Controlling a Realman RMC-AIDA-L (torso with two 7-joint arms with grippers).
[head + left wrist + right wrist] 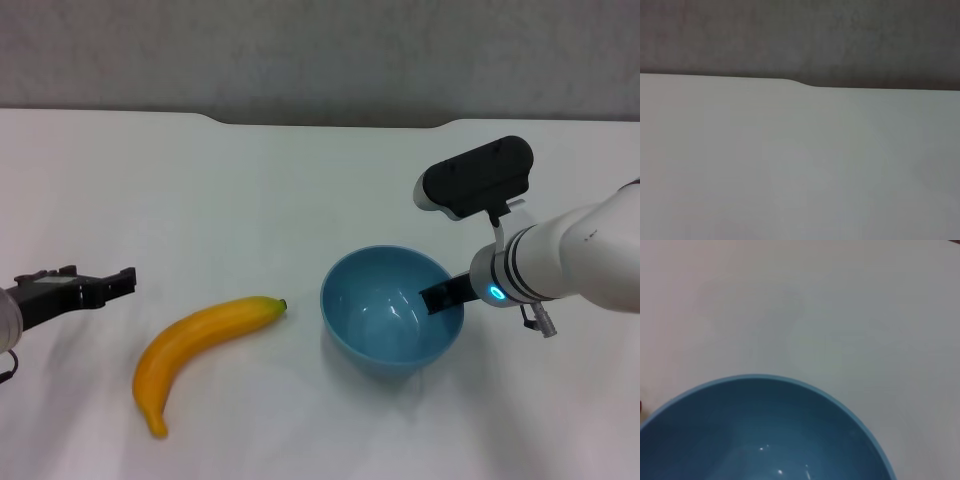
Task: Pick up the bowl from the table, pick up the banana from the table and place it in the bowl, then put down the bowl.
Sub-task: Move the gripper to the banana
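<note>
The light-blue bowl stands on the white table, right of the middle. My right gripper reaches over the bowl's right rim from the right, with a black part of it down inside the bowl against the wall. The right wrist view shows the bowl's rim and inside from close up. The yellow-orange banana lies on the table left of the bowl, its dark tip pointing at the bowl and a small gap between them. My left gripper is open and empty at the far left, apart from the banana.
The table's far edge has a shallow notch, also seen in the left wrist view. A grey wall stands behind it. White tabletop lies between the banana and the far edge.
</note>
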